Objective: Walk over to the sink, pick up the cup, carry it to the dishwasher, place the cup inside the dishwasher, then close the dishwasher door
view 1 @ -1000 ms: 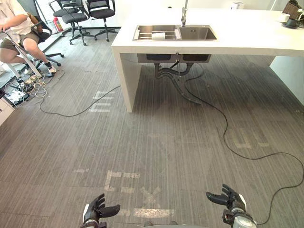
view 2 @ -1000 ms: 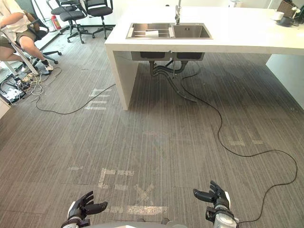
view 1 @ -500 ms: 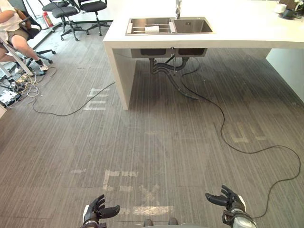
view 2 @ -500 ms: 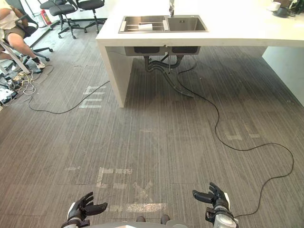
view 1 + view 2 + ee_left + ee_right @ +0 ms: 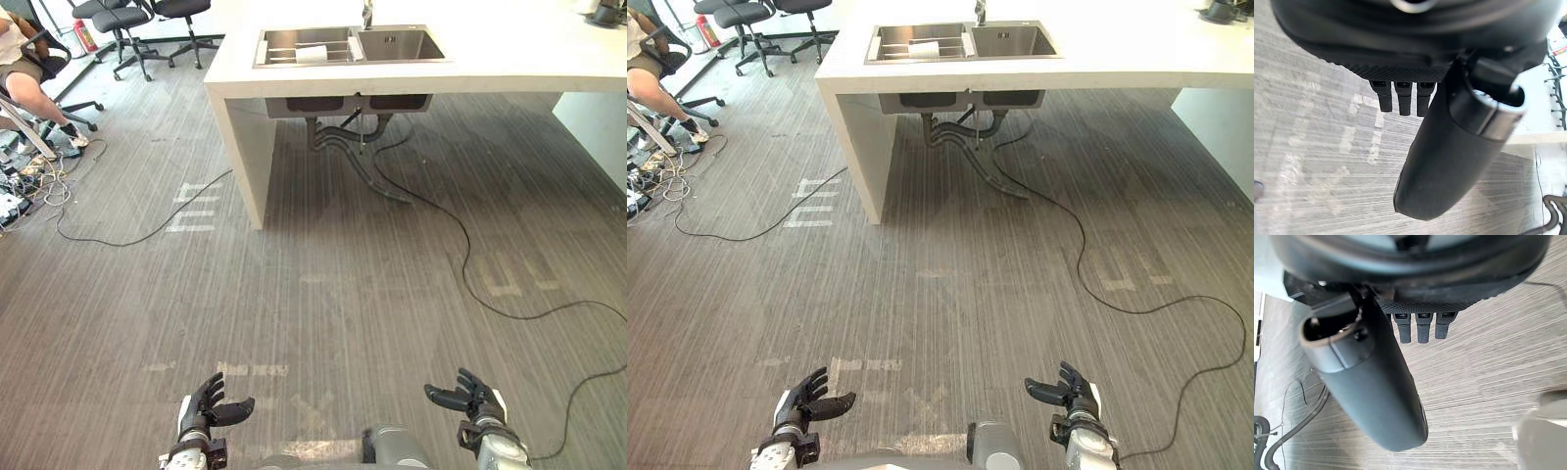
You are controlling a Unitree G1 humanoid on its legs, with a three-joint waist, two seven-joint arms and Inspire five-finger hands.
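**Both hands empty, cup far off in the sink**

We see the left hand (image 5: 204, 409) and the right hand (image 5: 477, 403) low at the near edge of the head views, well apart from each other, above the grey striped floor (image 5: 323, 294). Each is loosely spread, with fingers relaxed and thumb held out to the side, and has hold of nothing. The wrist views agree: the left hand's fingers (image 5: 1403, 100) and the right hand's fingers (image 5: 1422, 328) hang straight with the floor beyond them.

The cup (image 5: 315, 53) shows as a small white shape on the rack (image 5: 284, 56) in the left basin of the sink (image 5: 402, 44) — well apart from both hands, at the far side of the room. The sink is set into a white counter (image 5: 509, 70); a faucet (image 5: 367, 12) stands behind the basins, and grey pipes (image 5: 343, 137) hang beneath.

Pale tape marks (image 5: 201, 208) lie on the floor near the counter's leg. At the far left we make out office chairs (image 5: 122, 18) and a seated person (image 5: 24, 78).
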